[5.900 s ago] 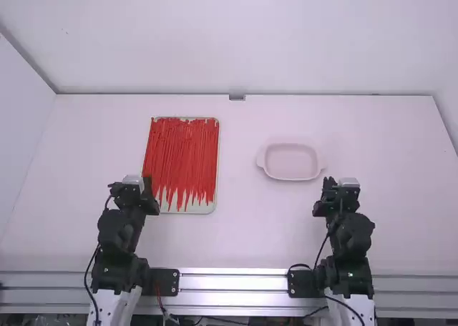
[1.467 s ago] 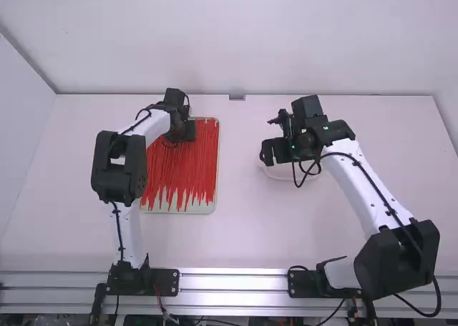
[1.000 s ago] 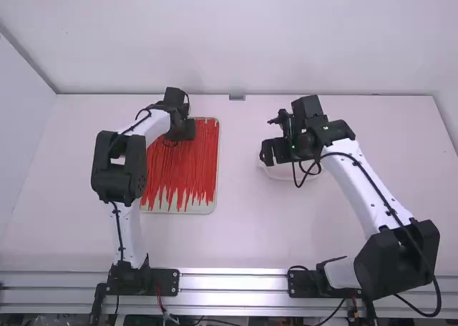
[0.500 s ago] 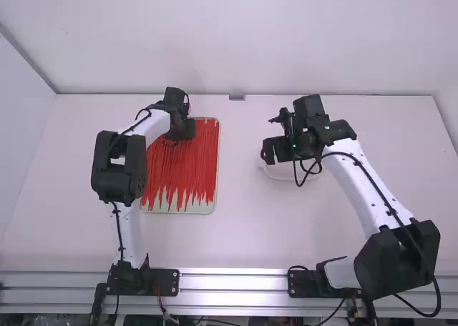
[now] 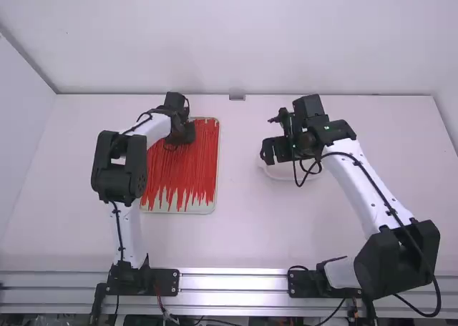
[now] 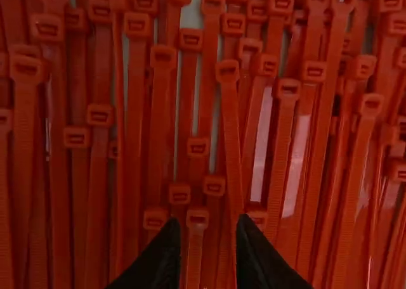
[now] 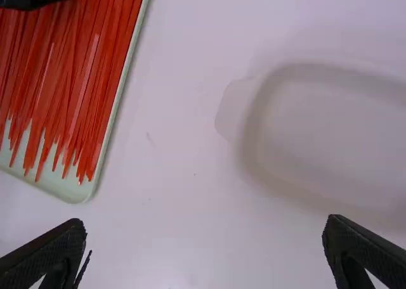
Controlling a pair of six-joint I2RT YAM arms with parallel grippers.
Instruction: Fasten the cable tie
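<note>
Left claw (image 6: 204,254) straddles one cable tie (image 6: 197,218), right claw (image 7: 202,229) spread above dish (image 7: 330,137)

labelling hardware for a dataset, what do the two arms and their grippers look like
The left arm and right arm have white tubular links, chunky black joints and thin black cables looping alongside. The left gripper and right gripper are black, each with two tapering fingers. A small green light glows by the right wrist.
</note>
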